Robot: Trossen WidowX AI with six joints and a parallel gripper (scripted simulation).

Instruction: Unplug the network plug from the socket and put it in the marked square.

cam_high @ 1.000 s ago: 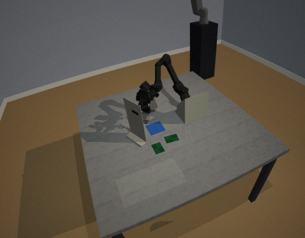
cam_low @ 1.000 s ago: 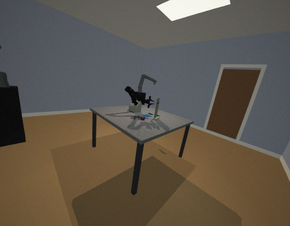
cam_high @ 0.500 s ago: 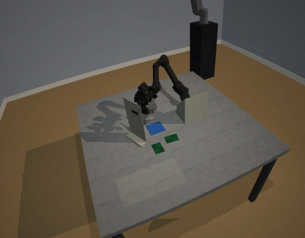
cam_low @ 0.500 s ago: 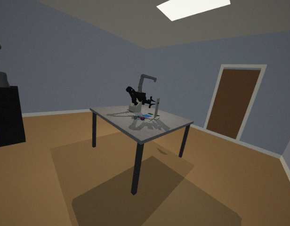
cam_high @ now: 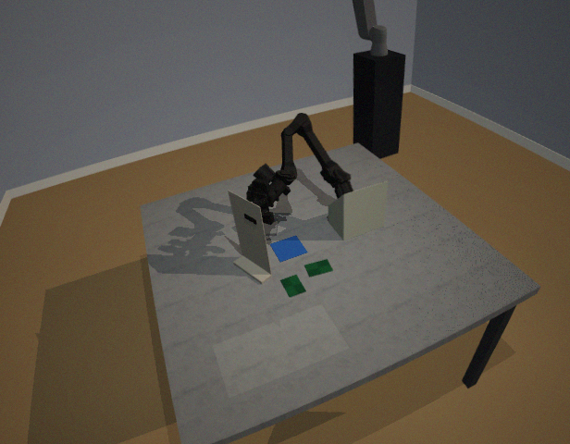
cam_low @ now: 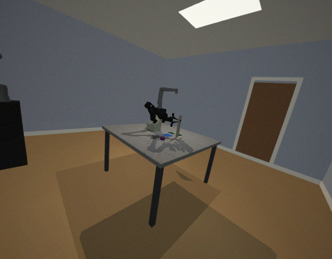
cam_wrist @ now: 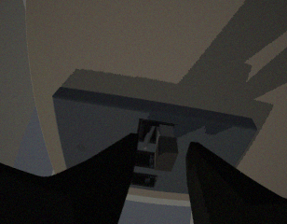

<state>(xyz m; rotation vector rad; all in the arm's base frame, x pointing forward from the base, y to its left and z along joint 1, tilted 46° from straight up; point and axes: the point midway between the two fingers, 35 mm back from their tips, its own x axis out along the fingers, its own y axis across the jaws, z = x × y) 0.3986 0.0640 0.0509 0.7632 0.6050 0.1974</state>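
Observation:
The upright panel (cam_high: pixel 251 240) (cam_low: pixel 178 128) stands on the table. In the wrist view its dark socket plate (cam_wrist: pixel 94 135) has several openings in a column. The small grey plug (cam_wrist: pixel 167 151) sticks out of the plate by the top opening; a thin pale sliver beside it may be the tab. My gripper (cam_low: pixel 177 120) (cam_wrist: pixel 163 146) is partly open, one finger on each side of the plug, with a gap on both sides. In the top view the panel partly hides it. A blue square patch (cam_high: pixel 289 248) (cam_low: pixel 167 135) lies on the table near the panel's foot.
Two green patches (cam_high: pixel 292 285) (cam_high: pixel 318 267) lie beside the blue one. A pale box-like stand (cam_high: pixel 365 210) (cam_low: pixel 153 126) is by the arm's base. A small purple object (cam_low: pixel 162 138) lies on the table near the panel. A large pale rectangle (cam_high: pixel 280 351) shows on the tabletop.

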